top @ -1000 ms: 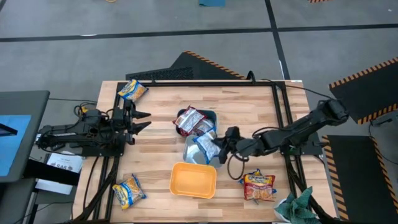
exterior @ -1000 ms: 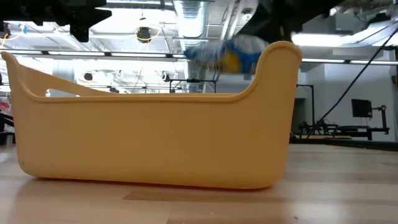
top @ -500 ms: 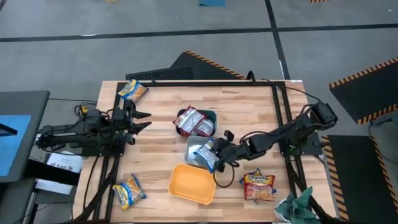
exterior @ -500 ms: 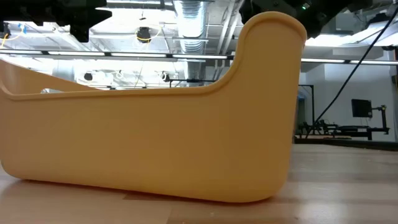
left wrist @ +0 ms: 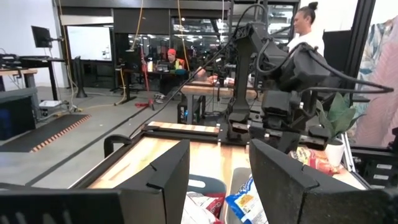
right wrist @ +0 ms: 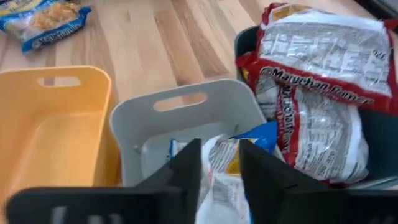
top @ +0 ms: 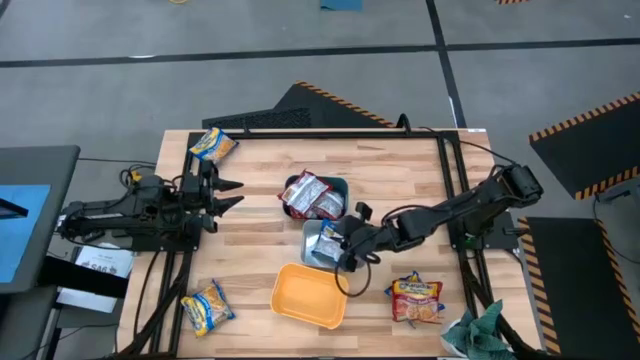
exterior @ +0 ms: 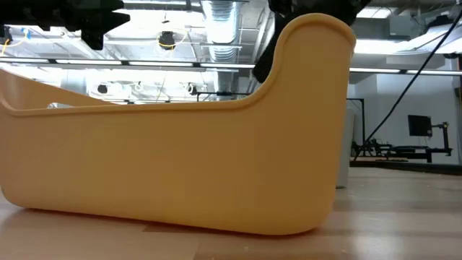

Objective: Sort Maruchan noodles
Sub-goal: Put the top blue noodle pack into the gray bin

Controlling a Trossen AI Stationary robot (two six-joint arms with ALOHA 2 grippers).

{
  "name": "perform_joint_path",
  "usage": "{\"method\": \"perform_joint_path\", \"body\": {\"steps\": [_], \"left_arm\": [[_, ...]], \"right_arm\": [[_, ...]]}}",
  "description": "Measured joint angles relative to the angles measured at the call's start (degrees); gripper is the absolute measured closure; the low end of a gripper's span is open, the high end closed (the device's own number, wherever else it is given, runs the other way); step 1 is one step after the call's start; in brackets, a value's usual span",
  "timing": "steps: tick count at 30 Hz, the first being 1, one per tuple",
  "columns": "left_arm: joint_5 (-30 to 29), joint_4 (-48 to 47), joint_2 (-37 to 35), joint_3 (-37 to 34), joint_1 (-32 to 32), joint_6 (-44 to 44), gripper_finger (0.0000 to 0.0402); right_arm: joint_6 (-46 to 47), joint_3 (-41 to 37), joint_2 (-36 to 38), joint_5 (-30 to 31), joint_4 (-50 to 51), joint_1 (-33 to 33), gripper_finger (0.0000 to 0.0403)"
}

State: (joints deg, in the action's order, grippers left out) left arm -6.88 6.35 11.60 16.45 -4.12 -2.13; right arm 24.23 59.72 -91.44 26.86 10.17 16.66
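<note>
A blue-white noodle packet (right wrist: 225, 155) lies in the pale-blue tub (right wrist: 186, 99) at the table's middle (top: 308, 235). My right gripper (right wrist: 219, 168) reaches into this tub from the table's right, open, one finger on each side of the packet. Just beyond it, the teal tub (top: 343, 186) holds red-silver packets (right wrist: 317, 81). The orange tub (top: 310, 295) stands nearer the front edge. My left gripper (top: 232, 195) waits open at the table's left, above the wood. My right gripper has its two fingers (right wrist: 186, 171) on either side of the blue-white packet's upper end (right wrist: 217, 152), slanting down from the table's right. Whether they touch it I cannot tell. The packet rests inside the pale-blue tub.
Loose yellow-blue packets lie at the far left (top: 212, 145) and the near left (top: 207, 307). A red-orange packet (top: 415, 298) lies near right, next to a green cloth (top: 480, 335). The orange tub's wall (exterior: 173, 159) fills the low view. People stand beyond the table.
My right gripper has moved down and toward the table's left and near edge, bringing the blue-white packet from above the tubs into the pale-blue tub. The orange tub has slid a little toward the near edge and turned slightly.
</note>
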Motion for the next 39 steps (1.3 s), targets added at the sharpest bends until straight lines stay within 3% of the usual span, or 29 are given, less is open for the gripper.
{"method": "perform_joint_path", "body": {"steps": [5,9,19,26,31,36,39], "left_arm": [[-0.01,-0.32,0.01,0.00,0.00,0.27,0.0248],[0.01,-1.95,0.02,0.00,0.00,1.92,0.0248],[-1.19,-4.59,0.04,0.00,0.00,4.94,0.0248],[-14.29,-2.32,3.60,0.04,-0.16,7.54,0.0248],[-20.13,-5.10,10.27,4.69,-3.46,6.33,0.0248],[-22.43,-21.38,21.31,13.45,-10.05,-0.76,0.0248],[-25.85,-23.90,28.24,13.69,-14.17,-4.53,0.0248]], "right_arm": [[-6.89,1.02,0.00,0.04,0.01,-2.05,0.0197],[-12.82,1.23,0.00,0.17,0.41,-5.12,0.0163],[-20.06,0.45,2.17,0.18,13.40,-12.21,0.0162],[-19.53,-5.13,13.13,0.20,14.99,-15.87,0.0163],[-14.04,-14.37,24.53,0.35,5.33,-15.79,0.0163],[-16.54,-25.00,30.58,0.99,-18.40,-16.73,0.0163],[-17.17,-27.67,30.79,2.10,-28.73,-19.14,0.0163]]}}
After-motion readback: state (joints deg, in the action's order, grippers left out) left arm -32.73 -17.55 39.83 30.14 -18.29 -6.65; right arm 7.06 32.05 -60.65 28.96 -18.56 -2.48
